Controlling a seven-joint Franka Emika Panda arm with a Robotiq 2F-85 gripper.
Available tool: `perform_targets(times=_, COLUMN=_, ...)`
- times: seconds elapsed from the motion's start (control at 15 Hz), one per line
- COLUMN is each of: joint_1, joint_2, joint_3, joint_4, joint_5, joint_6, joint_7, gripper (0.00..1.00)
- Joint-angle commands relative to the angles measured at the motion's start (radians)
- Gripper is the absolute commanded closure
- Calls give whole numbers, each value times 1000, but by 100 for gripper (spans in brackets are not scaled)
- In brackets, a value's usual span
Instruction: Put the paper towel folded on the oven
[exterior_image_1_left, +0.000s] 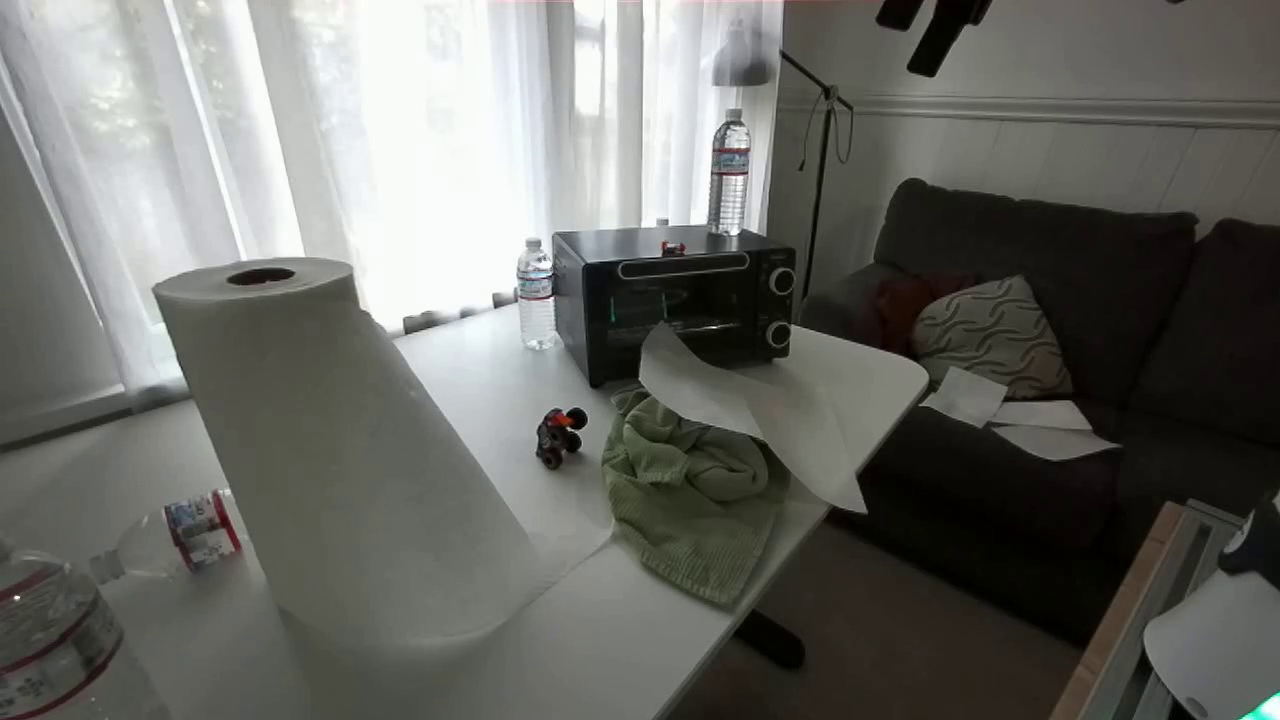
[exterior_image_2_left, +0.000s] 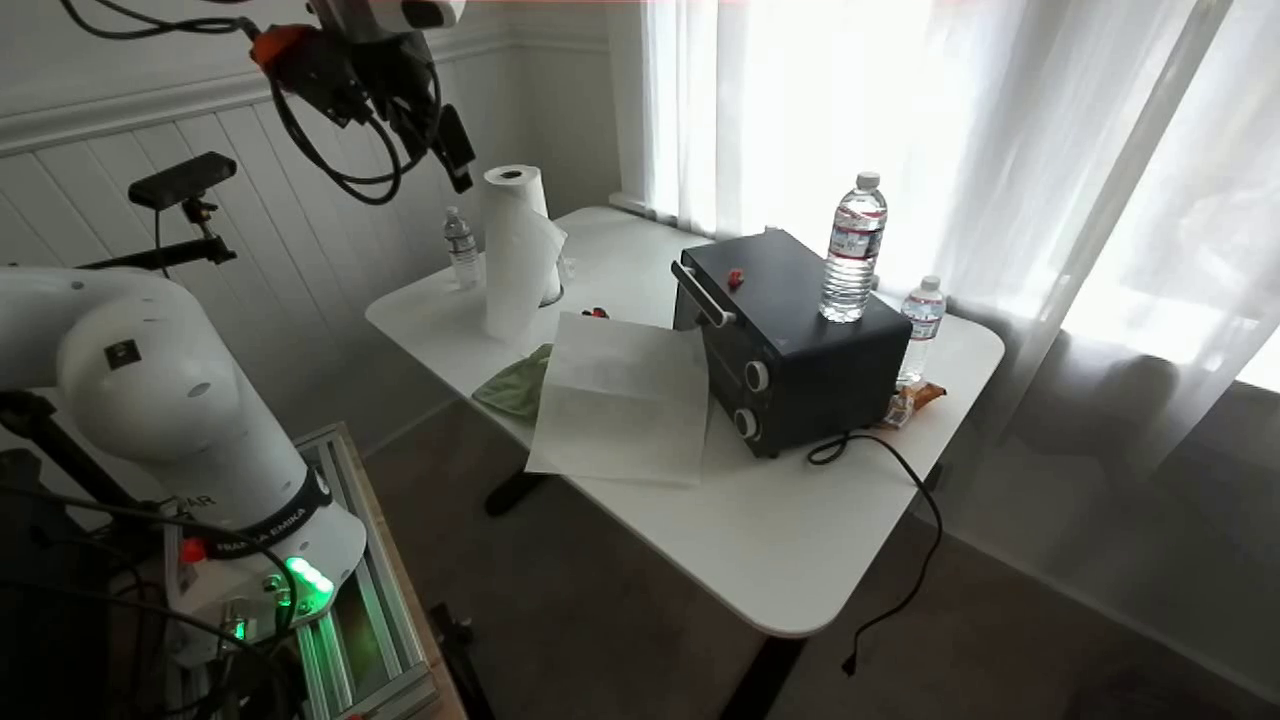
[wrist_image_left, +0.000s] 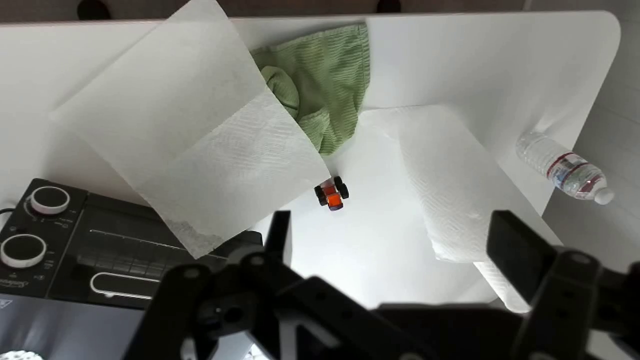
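Observation:
A loose white paper towel sheet lies spread out with a crease across its middle. It also shows in an exterior view and in the wrist view. It rests partly over the green cloth, with one corner raised in front of the oven door. The black toaster oven stands on the white table, also in an exterior view and the wrist view. My gripper is open and empty, high above the table; it also shows in an exterior view.
A paper towel roll stands on the table with a sheet hanging loose. A water bottle and small red toy sit on the oven. A green cloth, toy truck and bottle are on the table.

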Motion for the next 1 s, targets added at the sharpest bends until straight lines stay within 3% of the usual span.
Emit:
perform_targets(times=0.0, joint_1=-16, joint_2=2, joint_3=10, joint_4=2, joint_5=11, joint_6=-4, joint_7=-11, gripper=0)
perform_targets(times=0.67, joint_1=-16, joint_2=2, joint_3=10, joint_4=2, joint_5=11, joint_6=-4, joint_7=-11, gripper=0)
perform_targets(times=0.93, joint_1=1, joint_2=65, joint_3=16, joint_4=-51, joint_5=37, joint_6=74, joint_7=-18, gripper=0)
